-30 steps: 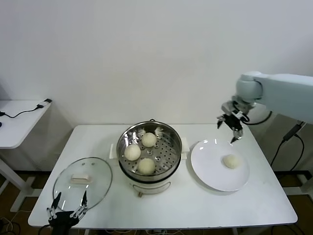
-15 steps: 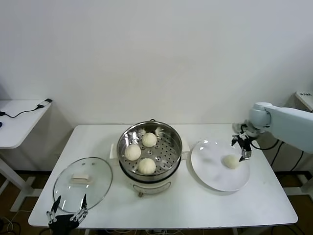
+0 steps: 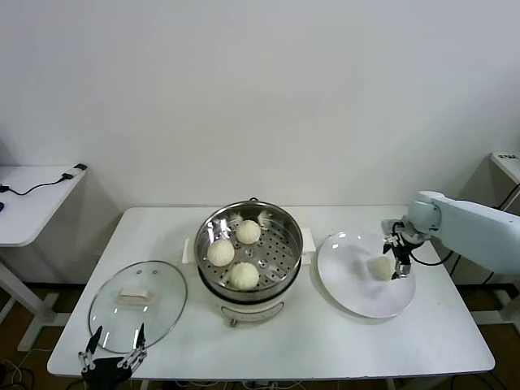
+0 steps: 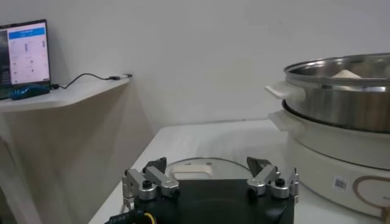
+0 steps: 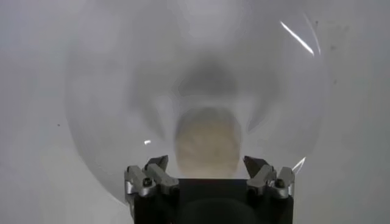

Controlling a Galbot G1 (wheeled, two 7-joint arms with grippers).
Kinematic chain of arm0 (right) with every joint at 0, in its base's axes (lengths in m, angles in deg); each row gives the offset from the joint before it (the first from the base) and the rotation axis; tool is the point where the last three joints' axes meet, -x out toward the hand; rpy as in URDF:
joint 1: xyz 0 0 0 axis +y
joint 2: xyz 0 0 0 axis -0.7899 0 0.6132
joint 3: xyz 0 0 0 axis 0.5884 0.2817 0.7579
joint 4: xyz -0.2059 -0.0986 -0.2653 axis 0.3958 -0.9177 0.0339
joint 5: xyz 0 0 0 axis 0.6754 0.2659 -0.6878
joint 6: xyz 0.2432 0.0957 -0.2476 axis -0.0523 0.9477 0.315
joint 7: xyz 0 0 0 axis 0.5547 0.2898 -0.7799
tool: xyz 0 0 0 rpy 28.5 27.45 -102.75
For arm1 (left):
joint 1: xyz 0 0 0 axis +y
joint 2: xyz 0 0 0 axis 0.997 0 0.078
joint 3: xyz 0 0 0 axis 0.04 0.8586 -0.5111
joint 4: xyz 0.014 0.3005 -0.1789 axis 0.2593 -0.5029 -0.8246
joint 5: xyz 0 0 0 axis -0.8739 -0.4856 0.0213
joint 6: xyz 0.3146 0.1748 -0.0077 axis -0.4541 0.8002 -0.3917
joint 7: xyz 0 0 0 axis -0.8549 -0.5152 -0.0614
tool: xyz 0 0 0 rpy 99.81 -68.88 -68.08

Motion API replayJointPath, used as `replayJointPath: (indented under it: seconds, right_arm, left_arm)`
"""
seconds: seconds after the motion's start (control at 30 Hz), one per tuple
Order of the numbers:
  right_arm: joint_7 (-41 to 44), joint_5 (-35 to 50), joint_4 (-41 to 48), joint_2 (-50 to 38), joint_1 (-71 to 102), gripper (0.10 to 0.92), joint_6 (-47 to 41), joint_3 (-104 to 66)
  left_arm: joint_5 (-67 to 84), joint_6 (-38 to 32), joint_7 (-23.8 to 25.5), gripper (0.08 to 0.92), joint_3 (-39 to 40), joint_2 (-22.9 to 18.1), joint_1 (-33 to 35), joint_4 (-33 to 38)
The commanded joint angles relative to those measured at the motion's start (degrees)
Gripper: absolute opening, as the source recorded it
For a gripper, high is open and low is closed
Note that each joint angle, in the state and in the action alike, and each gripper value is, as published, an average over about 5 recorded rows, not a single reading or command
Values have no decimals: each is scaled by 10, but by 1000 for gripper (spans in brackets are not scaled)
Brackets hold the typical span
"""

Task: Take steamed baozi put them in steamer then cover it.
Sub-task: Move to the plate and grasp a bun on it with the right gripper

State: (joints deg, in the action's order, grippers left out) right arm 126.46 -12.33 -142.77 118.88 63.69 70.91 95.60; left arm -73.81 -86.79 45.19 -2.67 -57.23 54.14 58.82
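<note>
Three cream-white baozi (image 3: 231,253) lie in the shiny steel steamer (image 3: 284,258) on its white pot base at the table's middle. A fourth baozi (image 3: 379,267) lies on the flat white plate (image 3: 357,292) to the right; it also shows in the right wrist view (image 5: 207,141). My right gripper (image 3: 396,257) is open, low over the plate, with the baozi between its spread jaws (image 5: 207,167). The glass cover (image 3: 136,305) with its white handle (image 3: 135,295) lies at the front left. My left gripper (image 3: 112,356) is open, parked at the table's front edge just before the cover (image 4: 204,167).
A white side table (image 3: 28,199) with a black cable stands to the far left. A monitor (image 4: 24,58) shows on it in the left wrist view. The wall runs close behind the table.
My right gripper has come down and out from above the plate's far edge to sit low around the baozi on the plate. The left arm has not moved.
</note>
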Motion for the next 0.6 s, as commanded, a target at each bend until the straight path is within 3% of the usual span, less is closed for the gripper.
replayJointPath:
  seconds: [0.03,0.6]
  right_arm:
    - [-9,-6,23,9,35,818,-11,-25]
    - [-14,17,-13,0,-26,686,-19,-6]
  left_arm:
    - [0,0,0,823,0,1,0,0]
    - [0,-1,-2,823,-1,1,-2,-2]
